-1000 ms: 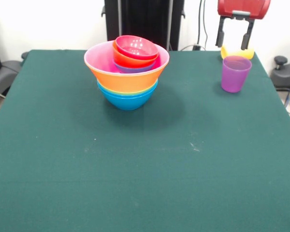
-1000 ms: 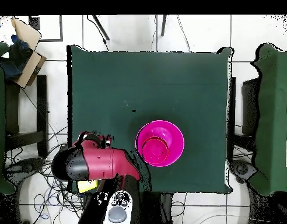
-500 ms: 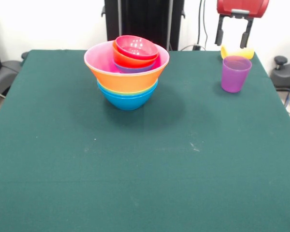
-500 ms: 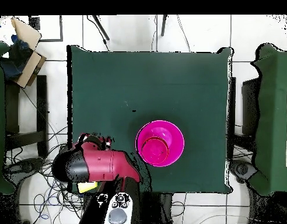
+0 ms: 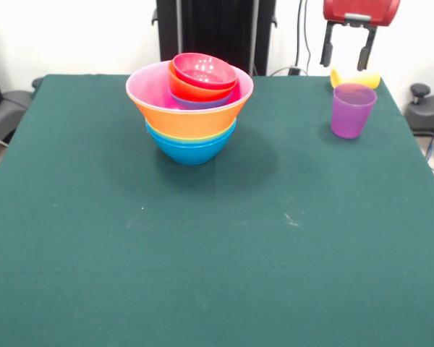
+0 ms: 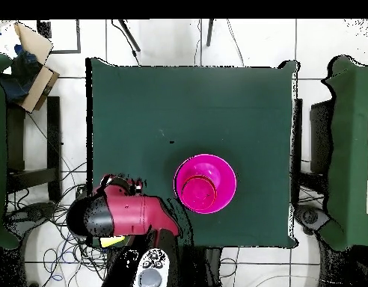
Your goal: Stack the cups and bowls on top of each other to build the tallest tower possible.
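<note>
The tower (image 5: 190,108) of nested bowls stands at the table's far middle: blue at the base, wide orange and pink above, small purple, orange-red and crimson bowls on top. From overhead the tower (image 6: 206,183) shows as a pink disc. A translucent purple cup (image 5: 351,110) stands upright at the far right. Behind it a yellow cup (image 5: 356,78) peeks out, partly hidden. My gripper (image 5: 345,56) hangs open and empty above and just in front of the cups. Overhead, the red arm head (image 6: 123,213) covers the purple cup; only a sliver of the yellow cup (image 6: 111,241) shows.
The green table (image 5: 202,253) stretches wide in front of the tower. Overhead, a cardboard box (image 6: 30,56) sits beyond the table's left corner, and other green tables (image 6: 351,149) flank the sides.
My gripper has drifted a little toward the cups. The tower and both cups have not moved.
</note>
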Robot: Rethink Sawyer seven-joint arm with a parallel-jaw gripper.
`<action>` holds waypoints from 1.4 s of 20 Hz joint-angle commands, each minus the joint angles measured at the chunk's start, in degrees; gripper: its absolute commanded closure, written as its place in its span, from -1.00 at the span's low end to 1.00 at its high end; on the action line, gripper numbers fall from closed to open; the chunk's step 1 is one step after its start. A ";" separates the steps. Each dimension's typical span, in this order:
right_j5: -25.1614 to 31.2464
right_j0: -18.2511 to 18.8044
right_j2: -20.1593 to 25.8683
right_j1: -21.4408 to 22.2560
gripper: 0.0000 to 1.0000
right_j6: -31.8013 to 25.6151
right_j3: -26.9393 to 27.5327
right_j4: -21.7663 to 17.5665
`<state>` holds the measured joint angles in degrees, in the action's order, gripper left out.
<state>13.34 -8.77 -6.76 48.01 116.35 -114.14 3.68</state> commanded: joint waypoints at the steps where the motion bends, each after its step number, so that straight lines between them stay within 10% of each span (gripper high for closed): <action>1: 4.21 -1.29 3.39 -0.48 -1.00 8.76 -3.04 1.49; 28: -1.11 -2.31 2.79 -2.06 -1.00 9.44 -5.56 1.03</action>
<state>13.33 -11.53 -6.77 47.99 116.35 -116.49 3.83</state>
